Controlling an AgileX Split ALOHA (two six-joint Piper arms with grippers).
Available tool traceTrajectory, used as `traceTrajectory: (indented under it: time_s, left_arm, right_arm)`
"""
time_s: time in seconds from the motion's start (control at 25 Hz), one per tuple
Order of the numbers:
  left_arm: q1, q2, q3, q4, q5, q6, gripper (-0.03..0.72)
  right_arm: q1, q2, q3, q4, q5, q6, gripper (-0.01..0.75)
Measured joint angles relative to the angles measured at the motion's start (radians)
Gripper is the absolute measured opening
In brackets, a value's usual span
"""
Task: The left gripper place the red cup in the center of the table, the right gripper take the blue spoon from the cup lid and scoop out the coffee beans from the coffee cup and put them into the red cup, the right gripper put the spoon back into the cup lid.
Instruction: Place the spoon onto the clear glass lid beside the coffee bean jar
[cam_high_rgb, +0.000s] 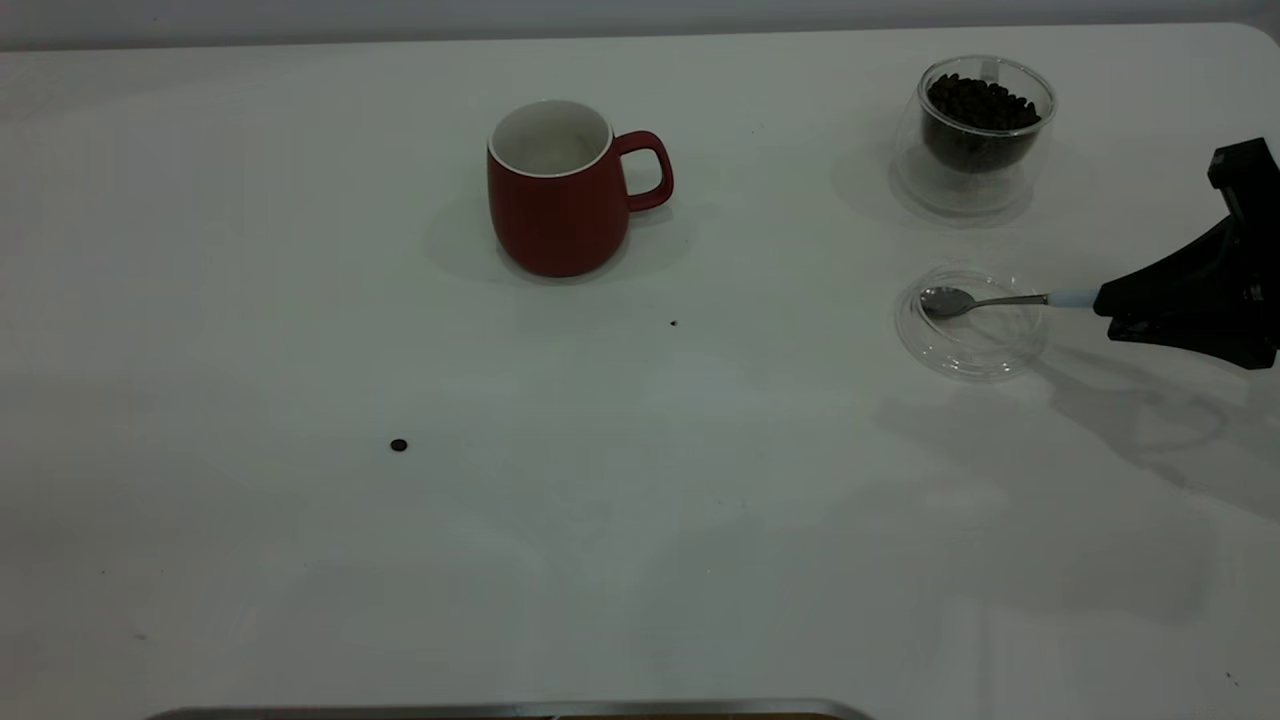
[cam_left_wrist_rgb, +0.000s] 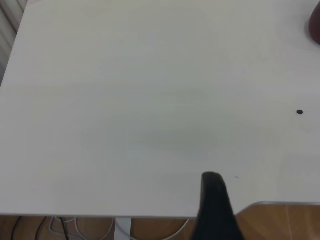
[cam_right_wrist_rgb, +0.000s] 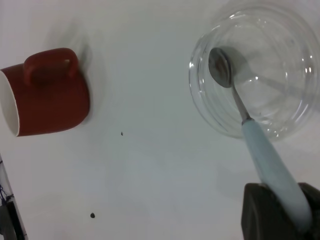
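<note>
At the table's right edge | right gripper clamped on the blue spoon's handle end; spoon bowl in the cup lid | long axis runs from gripper toward table centre | coffee cup with coffee beans just beyond lid | red cup upright, well apart, centre | left gripper parked near table edge, open and empty.

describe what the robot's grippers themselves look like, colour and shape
The right gripper is matte black plastic: a wedge that fans wide at the back and narrows to a blunt tip, with a boxy black block above it. No markings or cables show. In its own wrist view its fingers are dark, square-edged blocks. Of the left gripper only one black, round-tipped finger shows.
</note>
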Motion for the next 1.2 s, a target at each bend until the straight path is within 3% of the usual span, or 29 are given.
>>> traceTrajectory:
  time_s: [0.6,1.2]
  left_arm:
    - [0.000,0.000,0.000,0.000,0.000,0.000,0.587]
    - [0.000,0.000,0.000,0.000,0.000,0.000,0.587]
  right_arm:
    - [0.000,0.000,0.000,0.000,-0.016,-0.021,0.115]
    - [0.000,0.062,-0.022,0.000,-0.014,-0.050,0.200]
